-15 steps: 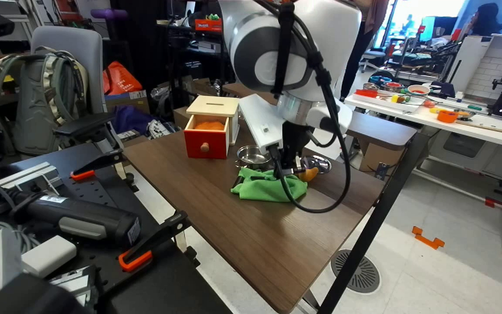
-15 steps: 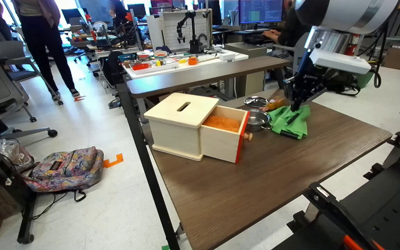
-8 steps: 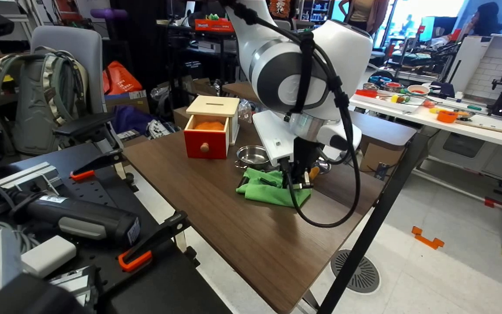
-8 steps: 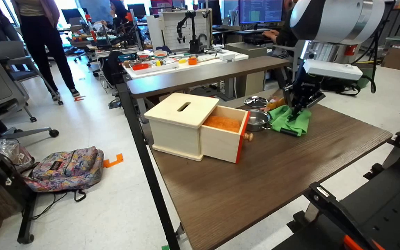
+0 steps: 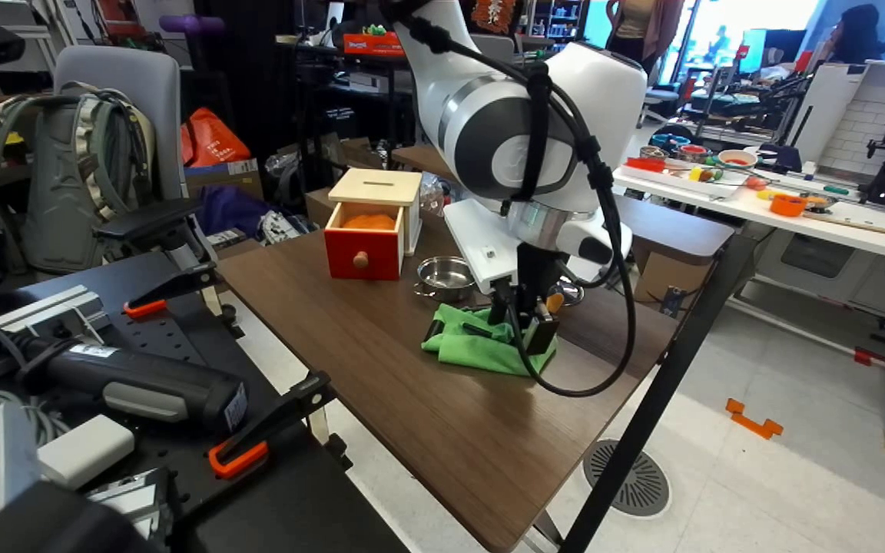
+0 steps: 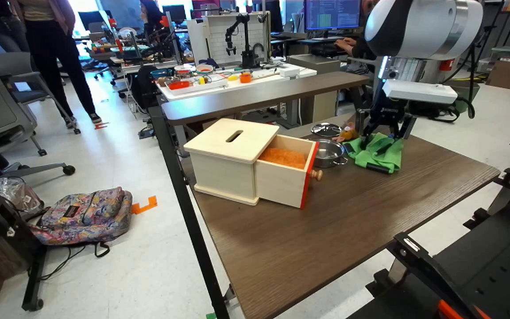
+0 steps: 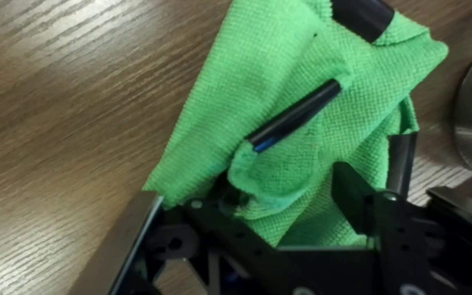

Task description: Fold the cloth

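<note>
The green cloth (image 7: 236,82) lies in a partly folded heap on the brown table, with black strips (image 7: 295,114) along some of its edges. In the wrist view a lifted fold curls up between the jaws. My gripper (image 7: 282,180) is low over the cloth with its fingers spread apart. One finger (image 7: 352,188) stands clear above the cloth; the tip of its opposite finger is dark and partly hidden beside the curled fold. Both exterior views show the gripper (image 6: 383,138) pointing down at the cloth (image 6: 390,160), with the fingers reaching it or just above it.
A steel pot (image 6: 329,153) stands close beside the cloth, with a shiny lid (image 6: 326,129) and a small orange-yellow toy (image 6: 349,132) behind it. A wooden box (image 6: 224,170) has its red-fronted drawer (image 6: 279,184) pulled out, with orange material inside. Clamps (image 5: 281,418) grip the table edge.
The gripper has come down onto the cloth and its fingers have spread from shut to open. The cloth has shifted slightly, away from the pot.
</note>
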Tool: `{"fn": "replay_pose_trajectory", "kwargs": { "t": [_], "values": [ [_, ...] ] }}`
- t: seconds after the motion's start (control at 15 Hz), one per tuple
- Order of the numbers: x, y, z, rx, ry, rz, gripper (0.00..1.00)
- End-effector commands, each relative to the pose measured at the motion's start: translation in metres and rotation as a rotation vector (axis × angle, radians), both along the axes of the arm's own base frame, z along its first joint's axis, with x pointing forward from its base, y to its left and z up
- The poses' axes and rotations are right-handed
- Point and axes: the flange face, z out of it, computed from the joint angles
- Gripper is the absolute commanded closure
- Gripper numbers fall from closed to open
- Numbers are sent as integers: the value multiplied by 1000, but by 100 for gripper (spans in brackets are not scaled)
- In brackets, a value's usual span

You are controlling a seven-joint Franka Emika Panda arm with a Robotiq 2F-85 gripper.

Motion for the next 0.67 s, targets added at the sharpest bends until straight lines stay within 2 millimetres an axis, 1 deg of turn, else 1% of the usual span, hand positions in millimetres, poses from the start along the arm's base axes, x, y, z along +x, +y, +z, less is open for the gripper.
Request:
{"fn": "replay_pose_trajectory", "kwargs": {
  "t": [0.0,0.07,0.27,0.47,0.6],
  "values": [
    [-7,-4,15,-22,-13,8,4],
    [-9,-6,25,-20,-27,5,0],
    [-20,-9,59,-26,-74,-11,0],
    [-41,-11,101,-36,-106,-20,0],
    [-53,-13,122,-32,-116,-14,0]
  ]
}}
